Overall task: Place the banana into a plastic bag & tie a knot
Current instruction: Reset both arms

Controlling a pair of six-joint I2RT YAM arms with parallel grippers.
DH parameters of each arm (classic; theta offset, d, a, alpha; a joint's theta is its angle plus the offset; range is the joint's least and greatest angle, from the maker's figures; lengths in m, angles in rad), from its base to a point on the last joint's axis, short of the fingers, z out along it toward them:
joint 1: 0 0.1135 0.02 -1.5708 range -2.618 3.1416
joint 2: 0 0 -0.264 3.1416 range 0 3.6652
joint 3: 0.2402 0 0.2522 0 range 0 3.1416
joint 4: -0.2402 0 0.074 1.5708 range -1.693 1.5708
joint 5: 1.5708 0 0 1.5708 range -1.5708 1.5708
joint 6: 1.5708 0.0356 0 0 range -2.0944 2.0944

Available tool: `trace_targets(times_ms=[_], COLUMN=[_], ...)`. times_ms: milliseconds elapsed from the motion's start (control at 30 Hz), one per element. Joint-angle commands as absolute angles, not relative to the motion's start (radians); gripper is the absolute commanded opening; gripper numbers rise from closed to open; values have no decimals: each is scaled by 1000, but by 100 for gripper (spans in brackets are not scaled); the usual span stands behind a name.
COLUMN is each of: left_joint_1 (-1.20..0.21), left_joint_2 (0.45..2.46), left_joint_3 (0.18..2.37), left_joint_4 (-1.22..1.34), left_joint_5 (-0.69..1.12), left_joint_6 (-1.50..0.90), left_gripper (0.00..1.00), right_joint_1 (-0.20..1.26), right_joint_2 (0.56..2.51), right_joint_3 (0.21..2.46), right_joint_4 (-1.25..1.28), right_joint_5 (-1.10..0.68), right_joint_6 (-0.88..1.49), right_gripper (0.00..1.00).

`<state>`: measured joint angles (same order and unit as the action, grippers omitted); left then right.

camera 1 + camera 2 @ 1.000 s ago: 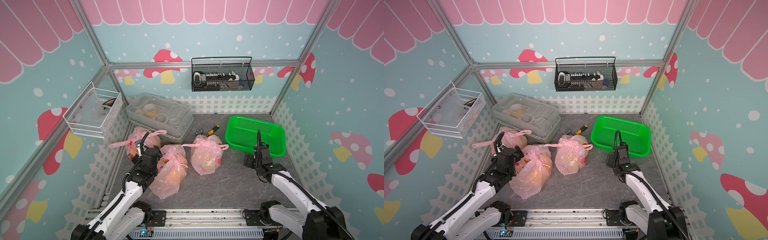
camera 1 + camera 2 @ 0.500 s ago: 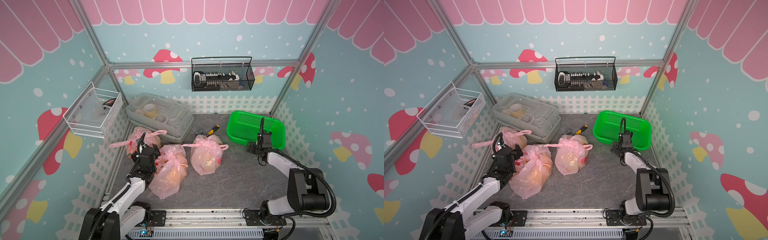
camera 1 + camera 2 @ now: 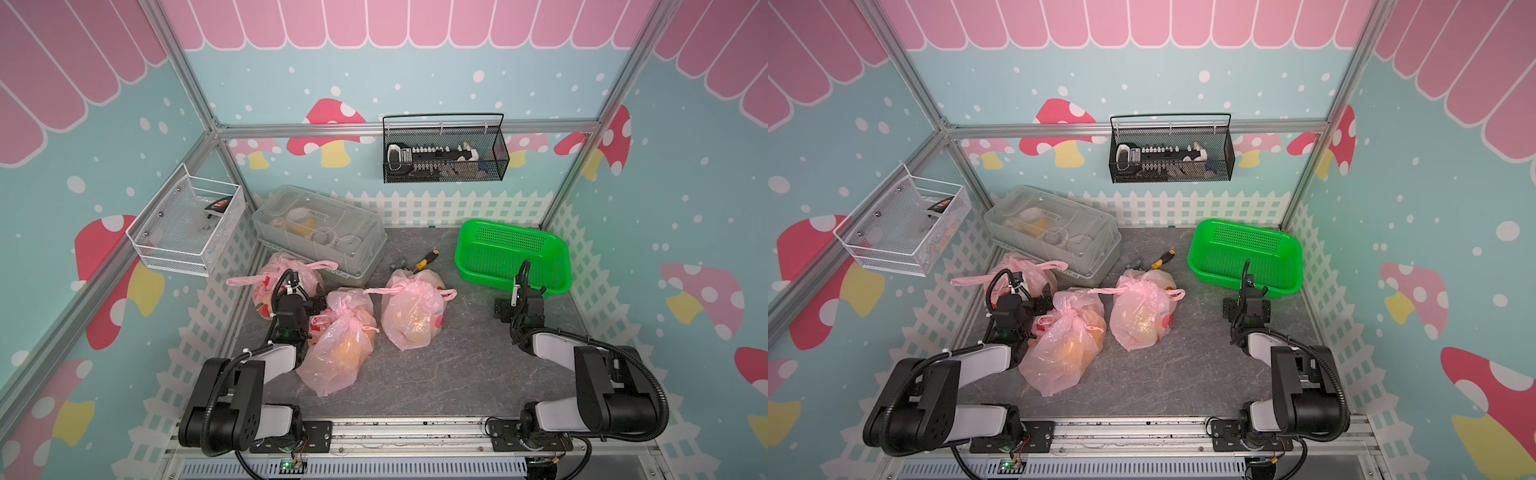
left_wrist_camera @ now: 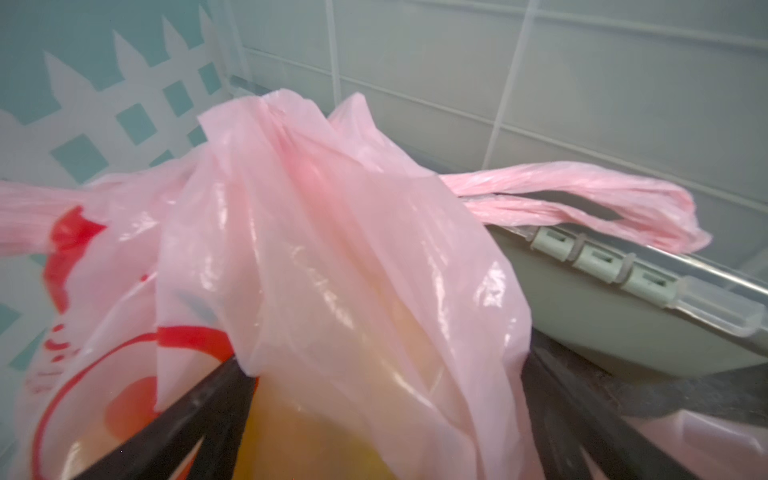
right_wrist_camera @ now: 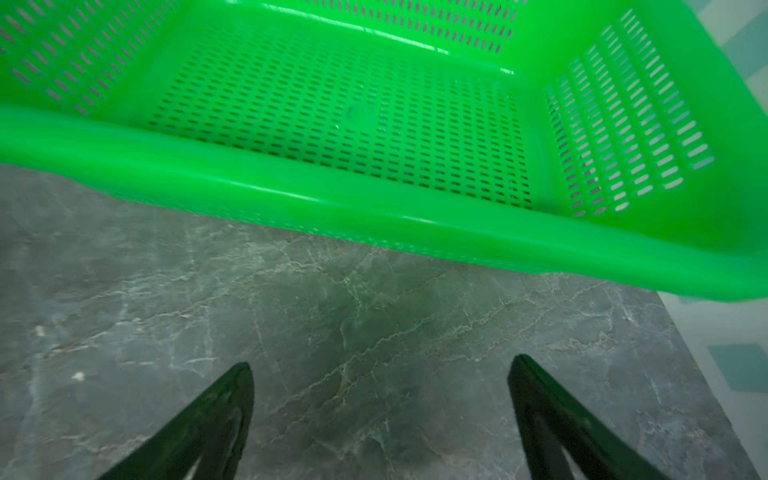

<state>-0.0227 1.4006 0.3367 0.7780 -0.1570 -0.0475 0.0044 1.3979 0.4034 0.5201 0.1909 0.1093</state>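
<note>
Left gripper (image 3: 297,291): spread wide, clamps nothing; sits low against back-left pink bag (image 3: 268,286), whose film bulges between dark fingers (image 4: 187,415) in left wrist view.

Right gripper (image 5: 380,363): spread wide, empty; hangs over bare grey tabletop (image 5: 332,324), just short of green basket (image 5: 374,216) rim.

Pink bags, three, necks tied: back-left one touching clear lidded box (image 3: 320,232), one handle draped on its edge; middle bag (image 3: 340,349) just beside left arm; third bag (image 3: 411,320) nearer centre, apart from both grippers.

Banana: cannot tell for sure; only yellowish mass (image 4: 316,440) behind back-left bag film.

Yellow-handled screwdriver (image 3: 426,259): lies between box and basket.
</note>
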Motion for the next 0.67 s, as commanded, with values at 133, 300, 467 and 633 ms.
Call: trace_targets(times_ms=[133, 300, 467, 633], left_joint_1=[31, 30, 30, 29], left_joint_2=[1515, 1520, 1526, 1525], left_joint_3=[310, 379, 380, 382], left_joint_4=[1005, 879, 883, 879], left_joint_5=[11, -18, -37, -37], left_joint_6=[-63, -74, -78, -78], left_gripper=[99, 99, 99, 99], right_joint_1=[-3, -2, 0, 10], right_joint_2=[1500, 1525, 1514, 1524], right_joint_3=[347, 354, 363, 367], right_joint_4=[905, 936, 897, 903], right_joint_5=[50, 111, 115, 130], right_joint_6=[19, 39, 35, 31], right_gripper=[98, 99, 99, 99])
